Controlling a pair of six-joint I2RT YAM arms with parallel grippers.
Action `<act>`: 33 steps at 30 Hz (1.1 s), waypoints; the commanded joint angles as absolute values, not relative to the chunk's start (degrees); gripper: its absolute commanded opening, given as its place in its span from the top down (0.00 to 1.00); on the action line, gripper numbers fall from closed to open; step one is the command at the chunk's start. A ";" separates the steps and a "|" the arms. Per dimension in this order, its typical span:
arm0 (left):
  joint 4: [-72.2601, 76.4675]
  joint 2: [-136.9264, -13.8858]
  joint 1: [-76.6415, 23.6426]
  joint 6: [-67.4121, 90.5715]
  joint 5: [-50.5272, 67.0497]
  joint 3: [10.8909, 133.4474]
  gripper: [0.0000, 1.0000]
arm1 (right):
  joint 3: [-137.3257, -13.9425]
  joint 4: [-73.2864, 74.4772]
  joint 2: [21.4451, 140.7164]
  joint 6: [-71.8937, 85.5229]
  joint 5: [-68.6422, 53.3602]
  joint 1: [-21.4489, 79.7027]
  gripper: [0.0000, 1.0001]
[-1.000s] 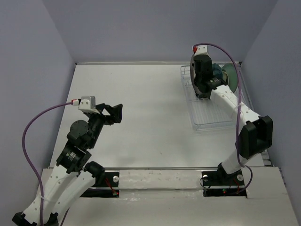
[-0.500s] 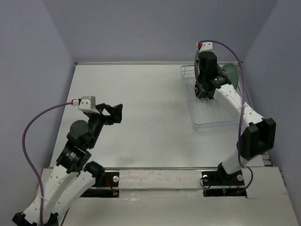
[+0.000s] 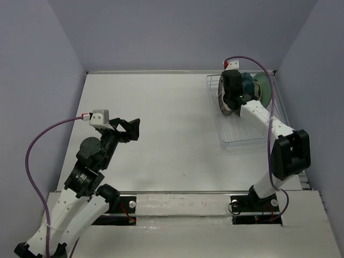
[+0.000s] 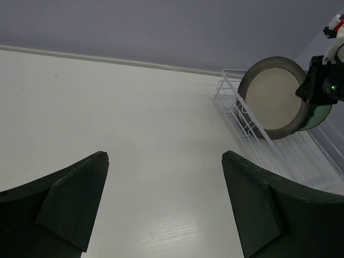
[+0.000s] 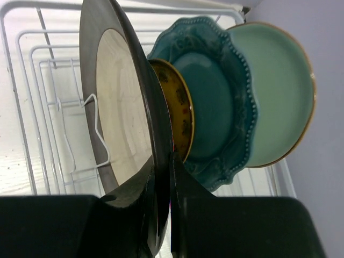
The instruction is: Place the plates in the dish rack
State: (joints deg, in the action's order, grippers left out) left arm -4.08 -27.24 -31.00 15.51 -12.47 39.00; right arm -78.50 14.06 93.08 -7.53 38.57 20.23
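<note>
My right gripper (image 3: 232, 101) (image 5: 164, 177) is shut on the rim of the dark-rimmed cream plate (image 5: 115, 107) (image 3: 227, 110) and holds it on edge over the far end of the white wire dish rack (image 3: 244, 134) (image 5: 24, 107). Right behind it, standing in the rack, are the small yellow patterned plate (image 5: 180, 102), the scalloped dark teal plate (image 5: 215, 97) (image 3: 249, 86) and the pale mint plate (image 5: 279, 91) (image 3: 264, 83). My left gripper (image 3: 131, 129) (image 4: 164, 199) is open and empty above the table at the left.
The rack stands at the table's far right corner, close to the right wall and the back wall. The left wrist view shows the cream plate (image 4: 271, 97) and the rack (image 4: 279, 156) from afar, across bare white table (image 4: 134, 118).
My right gripper has moved the cream plate down and in toward the plates standing in the rack. The left arm has not moved.
</note>
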 commanded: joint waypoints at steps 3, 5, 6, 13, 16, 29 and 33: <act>-1.05 -27.33 -30.41 15.20 -13.27 38.85 0.02 | -77.78 7.91 93.69 -1.67 37.35 19.95 0.83; -1.05 -27.42 -30.32 15.21 -13.27 38.85 0.02 | -78.22 8.26 93.87 -0.71 37.18 19.95 0.75; -1.05 -27.51 -30.32 15.21 -13.27 38.85 0.02 | -78.31 8.52 93.69 -0.36 37.09 19.95 0.62; -1.14 -27.60 -30.06 15.29 -13.80 38.76 0.02 | -81.65 13.00 91.76 3.69 37.18 19.95 0.15; -1.14 -28.03 -29.88 15.29 -13.89 38.76 0.02 | -83.05 15.55 87.30 5.44 35.87 19.95 0.07; -0.35 -29.88 -28.57 15.38 -9.76 38.67 0.01 | -66.49 14.08 57.79 17.31 4.87 19.95 0.00; 1.40 -29.36 -28.56 15.99 -8.79 38.50 0.01 | -57.23 11.87 45.64 20.12 1.58 19.95 0.00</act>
State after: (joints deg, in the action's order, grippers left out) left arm -3.81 -29.67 -29.06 15.57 -10.55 38.96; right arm -64.53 14.24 52.93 15.90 10.15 19.94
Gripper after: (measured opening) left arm 0.990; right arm 0.995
